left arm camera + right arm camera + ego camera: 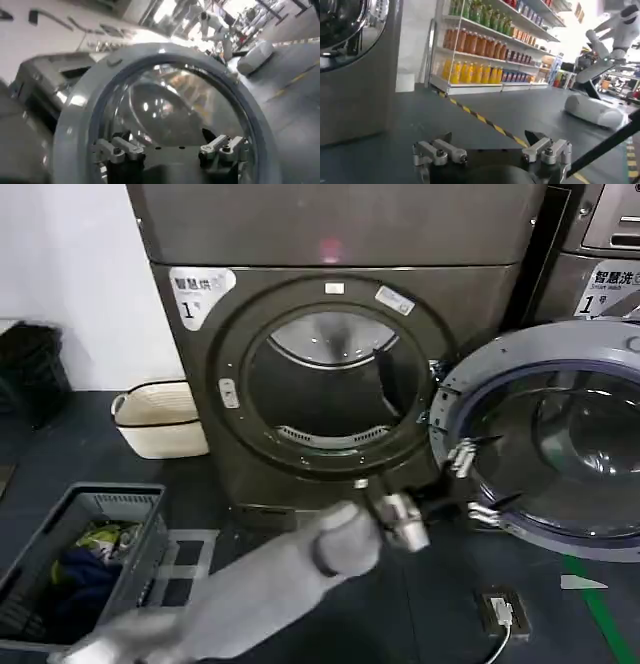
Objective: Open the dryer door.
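Now dryer door swung open, directly beyond left end effector, fingers released.

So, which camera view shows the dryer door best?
The head view: the dryer door is swung open to the right of the drum opening, with the left gripper at its inner face. The left wrist view shows its ring and glass close up.

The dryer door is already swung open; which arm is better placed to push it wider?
Probably the left. The left gripper is open right at the inner face of the dryer door. The right gripper points toward shelves.
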`<control>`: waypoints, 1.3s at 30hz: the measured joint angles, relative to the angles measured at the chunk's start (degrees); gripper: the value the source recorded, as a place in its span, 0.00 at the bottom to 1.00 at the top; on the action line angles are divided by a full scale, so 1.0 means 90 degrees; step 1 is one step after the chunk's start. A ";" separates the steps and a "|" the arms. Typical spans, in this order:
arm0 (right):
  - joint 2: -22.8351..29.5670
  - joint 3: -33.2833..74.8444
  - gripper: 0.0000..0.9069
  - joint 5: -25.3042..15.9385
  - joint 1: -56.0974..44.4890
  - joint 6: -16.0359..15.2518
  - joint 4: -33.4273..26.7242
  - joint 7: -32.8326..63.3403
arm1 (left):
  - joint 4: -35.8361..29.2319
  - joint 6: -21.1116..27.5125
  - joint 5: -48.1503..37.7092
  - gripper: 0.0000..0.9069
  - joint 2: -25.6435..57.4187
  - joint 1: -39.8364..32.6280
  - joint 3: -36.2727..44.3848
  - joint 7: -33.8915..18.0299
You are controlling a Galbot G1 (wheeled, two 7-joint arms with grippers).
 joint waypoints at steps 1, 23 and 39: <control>0.0008 0.0007 1.00 0.0001 -0.0014 0.0003 0.0015 0.0004 | -0.0128 0.0056 -0.0054 1.00 0.0148 0.0047 -0.0017 0.0002; 0.0067 0.0150 1.00 -0.0220 -0.0157 -0.0190 0.0125 0.0076 | -0.2924 0.2356 -0.2544 1.00 0.3713 0.3513 -0.3016 -0.0071; 0.0152 0.0140 1.00 -0.0417 -0.0133 -0.0197 0.0134 0.0058 | -0.2997 0.4916 -0.4245 1.00 0.4228 0.5682 -0.5904 -0.0151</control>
